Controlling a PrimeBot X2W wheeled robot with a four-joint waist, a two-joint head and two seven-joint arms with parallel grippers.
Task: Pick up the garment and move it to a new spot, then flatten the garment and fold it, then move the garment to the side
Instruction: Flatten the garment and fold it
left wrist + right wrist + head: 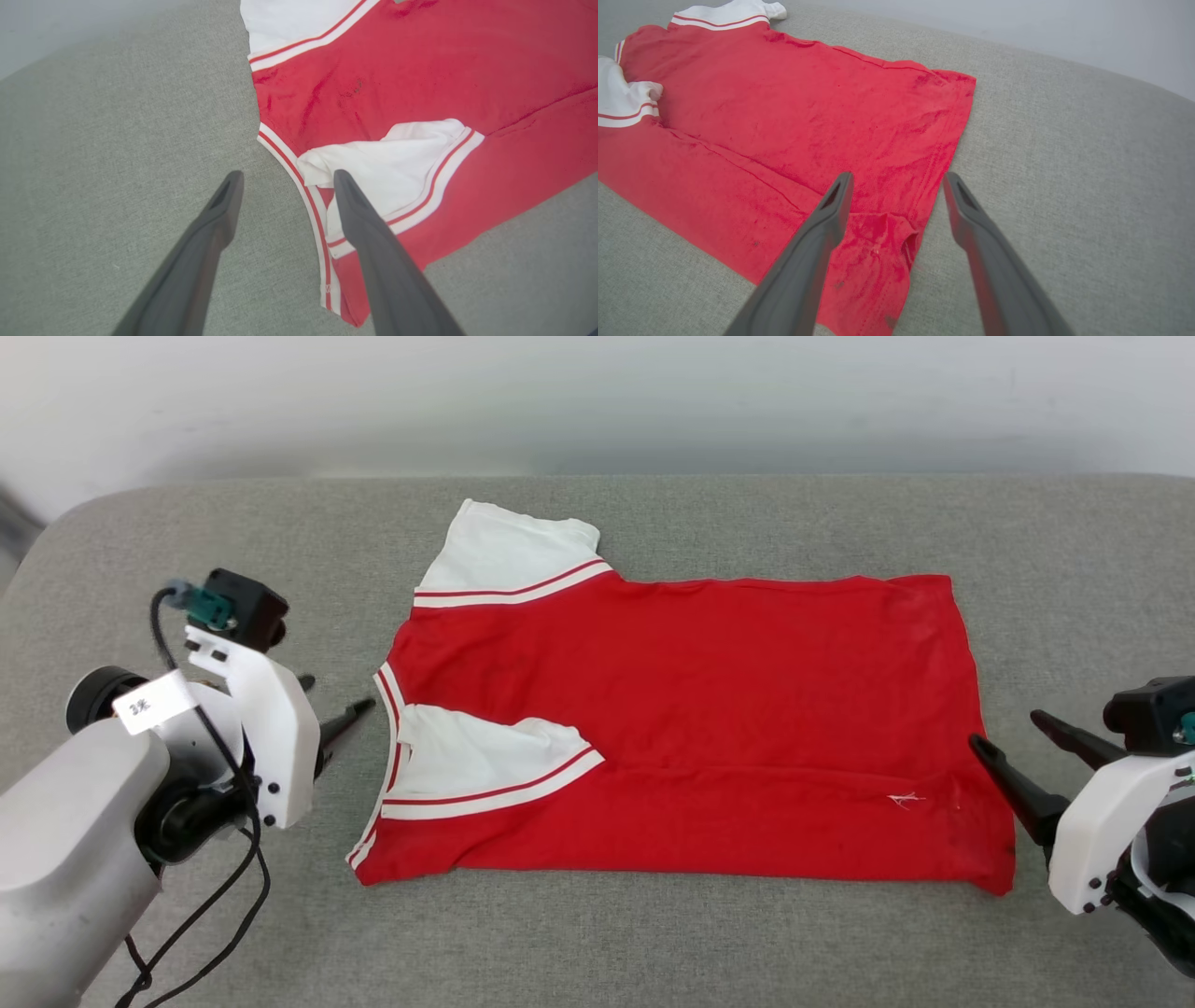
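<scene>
1. I see the garment [691, 709] lying flat on the grey cushion [653, 933], about mid-surface, with the collar [387, 695] toward my left arm and the hem [980, 709] toward my right.
2. Red body faces up. The far sleeve [509, 555] is white with striped trim and sticks out toward the back edge.
3. The near sleeve [485, 756] is folded in on top of the red. A crease line runs along the near long side.
4. Left gripper [338, 695]: released, fingers spread, nothing between them. It sits just beside the collar.
5. On the left wrist cam, the left gripper [287, 175] has one finger over bare cushion and the other over the collar trim and folded sleeve. It doesn't touch the cloth.
6. Right gripper [1006, 729]: released as well, jaws apart, empty, just off the hem.
7. On the right wrist cam, the right gripper [897, 176] straddles the hem edge, one finger over red fabric, the other over cushion. A small wrinkle shows at the near hem corner.
</scene>
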